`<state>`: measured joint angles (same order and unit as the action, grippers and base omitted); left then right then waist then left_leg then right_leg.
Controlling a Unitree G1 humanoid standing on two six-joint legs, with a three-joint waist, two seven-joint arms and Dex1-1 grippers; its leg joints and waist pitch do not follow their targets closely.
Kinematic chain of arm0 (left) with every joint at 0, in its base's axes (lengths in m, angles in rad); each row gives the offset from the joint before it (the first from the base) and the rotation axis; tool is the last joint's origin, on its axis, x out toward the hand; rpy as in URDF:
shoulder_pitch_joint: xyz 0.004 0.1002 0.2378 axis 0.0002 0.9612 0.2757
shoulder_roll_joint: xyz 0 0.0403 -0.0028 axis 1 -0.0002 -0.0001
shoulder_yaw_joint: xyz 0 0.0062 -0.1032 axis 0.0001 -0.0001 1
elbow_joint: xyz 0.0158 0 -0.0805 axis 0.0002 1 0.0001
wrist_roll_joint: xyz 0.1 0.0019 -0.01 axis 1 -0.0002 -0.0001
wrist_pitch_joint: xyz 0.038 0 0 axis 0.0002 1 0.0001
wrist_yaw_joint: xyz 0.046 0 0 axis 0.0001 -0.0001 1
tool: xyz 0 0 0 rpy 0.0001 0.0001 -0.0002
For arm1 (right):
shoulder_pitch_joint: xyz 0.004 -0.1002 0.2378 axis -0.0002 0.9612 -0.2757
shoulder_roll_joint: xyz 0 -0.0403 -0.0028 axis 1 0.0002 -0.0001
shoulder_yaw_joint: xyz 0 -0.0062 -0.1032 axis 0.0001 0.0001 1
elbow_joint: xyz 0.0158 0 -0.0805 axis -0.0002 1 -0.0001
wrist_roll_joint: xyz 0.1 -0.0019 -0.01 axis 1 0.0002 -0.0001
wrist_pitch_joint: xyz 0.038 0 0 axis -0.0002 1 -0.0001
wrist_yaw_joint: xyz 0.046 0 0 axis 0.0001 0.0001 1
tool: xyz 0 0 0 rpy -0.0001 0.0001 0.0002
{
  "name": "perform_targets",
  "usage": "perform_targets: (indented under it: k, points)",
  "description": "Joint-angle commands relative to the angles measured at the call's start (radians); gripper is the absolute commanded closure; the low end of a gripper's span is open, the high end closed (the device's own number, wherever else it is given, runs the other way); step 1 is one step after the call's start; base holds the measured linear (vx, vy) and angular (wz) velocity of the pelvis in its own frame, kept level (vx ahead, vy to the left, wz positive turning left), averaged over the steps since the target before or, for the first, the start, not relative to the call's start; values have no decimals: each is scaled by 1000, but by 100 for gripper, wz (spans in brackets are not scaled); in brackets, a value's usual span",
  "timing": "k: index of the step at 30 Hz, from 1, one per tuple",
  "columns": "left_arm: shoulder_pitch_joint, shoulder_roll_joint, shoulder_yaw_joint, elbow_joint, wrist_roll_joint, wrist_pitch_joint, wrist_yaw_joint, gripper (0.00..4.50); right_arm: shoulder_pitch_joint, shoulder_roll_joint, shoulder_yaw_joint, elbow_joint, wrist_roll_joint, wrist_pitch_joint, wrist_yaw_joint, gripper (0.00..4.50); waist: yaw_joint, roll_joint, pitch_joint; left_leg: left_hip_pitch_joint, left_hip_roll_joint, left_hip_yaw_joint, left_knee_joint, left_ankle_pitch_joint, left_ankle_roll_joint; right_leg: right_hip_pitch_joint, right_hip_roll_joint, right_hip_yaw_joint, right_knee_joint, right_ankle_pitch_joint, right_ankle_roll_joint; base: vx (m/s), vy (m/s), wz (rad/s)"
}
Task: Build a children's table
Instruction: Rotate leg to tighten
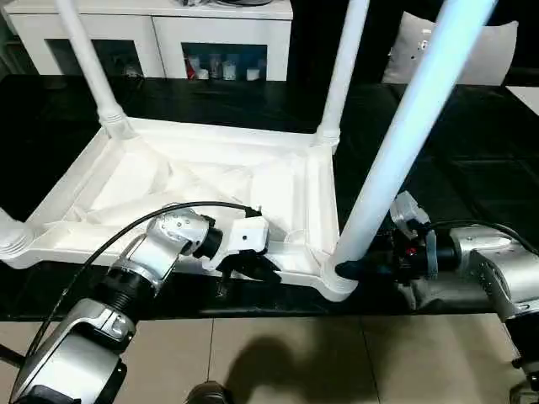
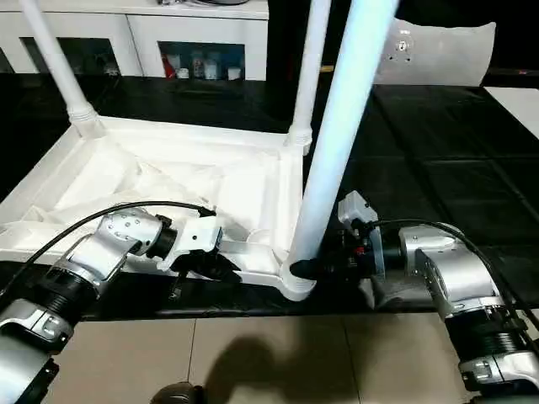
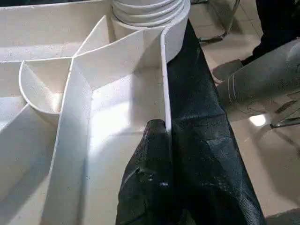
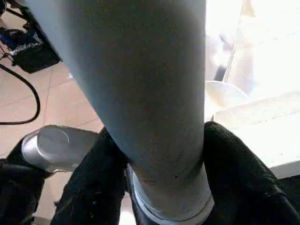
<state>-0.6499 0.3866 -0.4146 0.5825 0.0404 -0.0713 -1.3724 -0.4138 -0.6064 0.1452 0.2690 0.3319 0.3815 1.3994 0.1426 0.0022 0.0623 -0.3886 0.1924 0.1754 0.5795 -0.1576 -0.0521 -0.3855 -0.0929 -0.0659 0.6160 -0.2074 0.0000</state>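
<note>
The children's table (image 1: 202, 181) lies upside down on the black surface (image 1: 472, 168), ribbed underside up, its long axis running left to right, with legs rising from the far-left socket, the far-right socket and the near-right socket. At the left, the left gripper (image 1: 244, 265) comes in from the near-left over a bent silver forearm and sits at the near rim of the top; in the left wrist view its black fingers (image 3: 154, 178) are pressed together on that thin white rim wall, pinching it, which looks like a steadying hold. Moving right along the same near edge, the near-right corner socket (image 1: 337, 282) carries the closest leg (image 1: 396, 143), which stands nearly upright with a lean to the right and far side as it climbs. The right gripper (image 1: 358, 269) reaches in level from the right, forearm lying low along the surface, and in the right wrist view its fingers (image 4: 234, 173) sit on either side of the leg's base just above the socket collar, closed round it. The relation that matters is this one: the leg's axis runs up and away from the claw, square to the fingers, so the right arm is the one placed to twist it in its socket, probably by rolling the wrist.
</note>
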Motion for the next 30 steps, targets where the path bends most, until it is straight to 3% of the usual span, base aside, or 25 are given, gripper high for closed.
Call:
perform_targets:
  k: [1,6,8,9,10,12,14,15,19,21,22,23,25,26,30]
  points:
    - [-18,-5,-15,-17,-2,-25,-21,450,22,-15,7,-34,27,38,16,242,-7,-14,-70,25,44,-3,-57,-156,73,39,-58,40,-62,-76,-264,0,0,0]
    - [-9,-26,4,-29,-19,21,2,450,37,8,-13,-76,55,118,-29,246,-5,-14,-69,24,44,-3,-58,-153,70,39,-58,41,-62,-80,-261,0,0,0]
    - [-7,-71,32,-52,-29,122,86,450,39,83,-41,-123,54,207,-201,246,-8,-15,-64,24,43,-4,-63,-169,56,37,-57,41,-65,-122,-252,0,0,0]
    - [-6,-89,39,-62,-29,160,122,450,35,123,-54,-125,33,223,-293,246,-12,-16,-62,24,41,-6,-65,-192,37,37,-60,42,-70,-174,-240,0,0,0]
    - [-6,-89,39,-62,-29,160,122,450,35,123,-54,-125,33,223,-293,246,-15,-11,-61,27,42,-6,-67,-204,25,34,-60,44,-72,-198,-234,0,0,0]
    - [-12,-140,50,-66,1,240,242,450,27,214,-96,-116,-20,248,-500,246,-34,-12,-57,24,39,-11,-74,-250,-17,31,-60,45,-78,-272,-208,0,0,0]
    - [-25,-187,64,-45,26,279,348,450,13,277,-117,-99,-58,271,-634,246,-47,-13,-61,26,36,-13,-74,-262,-31,33,-61,43,-82,-290,-193,0,0,0]
    - [-28,-197,69,-40,29,288,369,450,10,289,-121,-95,-64,277,-659,246,-58,-15,-58,24,35,-12,-75,-263,-29,32,-58,44,-84,-286,-190,0,0,0]
    - [-66,-307,109,1,55,380,583,450,-48,414,-183,7,-118,276,-929,249,-65,-15,-61,26,29,-9,-69,-248,-25,30,-57,45,-88,-290,-182,0,0,0]
    - [-67,-311,106,1,62,381,592,450,-50,419,-183,10,-123,267,-943,249,-63,-13,-66,22,30,-8,-68,-204,-9,35,-53,45,-85,-215,-179,0,0,0]
    - [-72,-327,103,6,68,383,610,450,-51,422,-172,22,-116,204,-913,216,-63,-12,-69,23,31,-8,-66,-197,-4,37,-54,45,-82,-189,-183,0,0,0]
    - [-73,-332,104,5,70,380,617,450,-50,424,-176,23,-105,183,-896,216,-60,-9,-72,22,30,-7,-63,-176,8,40,-54,45,-78,-132,-194,0,0,0]
    - [-73,-329,104,2,77,372,617,450,-47,433,-197,7,-83,190,-879,181,-60,-11,-74,18,28,-6,-61,-134,32,44,-50,43,-72,-50,-211,0,0,0]
    - [-70,-325,106,-1,79,365,614,450,-41,435,-207,-9,-69,199,-860,181,-57,-6,-78,19,28,-6,-59,-118,45,47,-51,43,-68,-20,-222,0,0,0]
    - [-56,-301,104,-23,72,359,578,450,-22,402,-199,-31,-68,182,-800,141,-52,-7,-76,21,31,-5,-60,-132,54,49,-53,41,-71,-36,-232,0,0,0]
